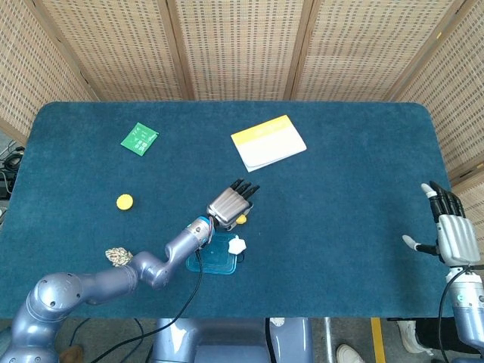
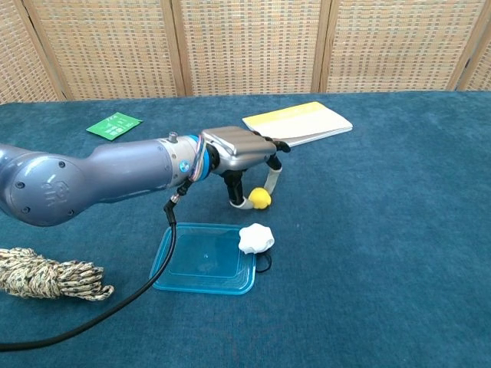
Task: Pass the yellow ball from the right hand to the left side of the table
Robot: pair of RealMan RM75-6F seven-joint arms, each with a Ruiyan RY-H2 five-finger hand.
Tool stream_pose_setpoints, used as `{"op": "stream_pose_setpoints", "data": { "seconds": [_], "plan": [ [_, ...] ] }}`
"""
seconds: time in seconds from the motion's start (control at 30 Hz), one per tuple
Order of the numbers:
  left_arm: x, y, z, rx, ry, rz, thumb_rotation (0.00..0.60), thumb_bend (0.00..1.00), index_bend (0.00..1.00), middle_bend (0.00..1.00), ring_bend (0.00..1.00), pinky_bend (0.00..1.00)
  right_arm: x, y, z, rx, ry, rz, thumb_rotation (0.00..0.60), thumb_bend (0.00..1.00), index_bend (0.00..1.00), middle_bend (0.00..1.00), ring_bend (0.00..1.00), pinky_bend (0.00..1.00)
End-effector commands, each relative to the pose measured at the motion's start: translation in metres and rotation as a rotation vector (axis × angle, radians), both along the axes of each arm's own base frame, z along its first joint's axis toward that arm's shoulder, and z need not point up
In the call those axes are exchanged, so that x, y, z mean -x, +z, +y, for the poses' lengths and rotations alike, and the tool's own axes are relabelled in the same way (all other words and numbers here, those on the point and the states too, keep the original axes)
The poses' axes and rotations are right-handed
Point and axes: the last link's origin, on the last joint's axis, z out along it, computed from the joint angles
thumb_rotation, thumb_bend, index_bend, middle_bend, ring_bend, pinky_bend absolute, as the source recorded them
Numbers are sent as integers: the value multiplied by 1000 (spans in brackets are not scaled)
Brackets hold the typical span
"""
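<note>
The ball (image 2: 260, 198) sat near the table's (image 1: 348, 166) middle, just beyond the blue lid (image 2: 203, 268) and the white cap (image 2: 256, 238), pinched between the thumb and a finger of the left hand (image 2: 244, 157); from the chest view it seemed barely clear of the cloth, though contact could not be ruled out. The other fingers lay stretched forward over it, so the hold looked like a light fingertip pinch rather than a wrap. That was the main risk, in my judgement: a small round thing held at two points could squirt out if the hand rose or swung left quickly, and it would then roll across the flat cloth, perhaps toward the notebook (image 1: 268, 142) or off the near edge. A low carry could also brush the cap or the lid's rim and knock the ball loose. The cable (image 2: 157, 284) trailing from the wrist crossed beside the lid and might drag it along. The right hand (image 1: 448, 234) hung at the far right edge, fingers spread and holding nothing, well apart from the ball. As for pointing, the ball looked round enough to have no real long axis or facing; in the chest view it read as slightly wider than tall, but that was too fine to trust.
</note>
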Motion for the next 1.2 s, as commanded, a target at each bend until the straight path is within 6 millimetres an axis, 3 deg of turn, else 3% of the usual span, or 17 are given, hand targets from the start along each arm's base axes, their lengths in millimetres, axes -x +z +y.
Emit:
{"op": "stream_pose_setpoints", "data": {
  "seconds": [0.03,0.13,0.27,0.4,0.57,0.67,0.8,1.2],
  "plan": [
    [0,19,7,-33,18,-52,600,359,542,0,0,0,-1,-1,0,-3,3,1,600,0,38,0,0,0],
    [8,45,15,-80,39,-90,600,358,534,0,0,0,-2,-2,1,-6,6,4,600,0,39,0,0,0],
    [44,94,26,-168,105,-122,600,363,529,0,0,0,-3,-4,2,-15,12,11,600,0,39,0,0,0],
    [103,139,23,-237,219,-130,600,372,527,0,0,0,-5,-8,3,-26,22,19,600,0,40,0,0,0],
    [182,172,5,-258,390,-88,600,388,523,0,0,0,-9,-12,6,-33,37,33,600,0,40,0,0,0],
    [216,182,-5,-250,472,-63,600,389,518,0,0,0,-13,-14,7,-34,49,37,600,0,40,0,0,0],
    [243,188,-12,-246,526,-52,600,388,517,0,0,0,-17,-16,8,-37,61,38,600,0,40,0,0,0],
    [259,179,-3,-250,527,-61,600,394,518,0,0,0,-17,-18,9,-41,57,49,600,0,40,0,0,0]
  ]
}}
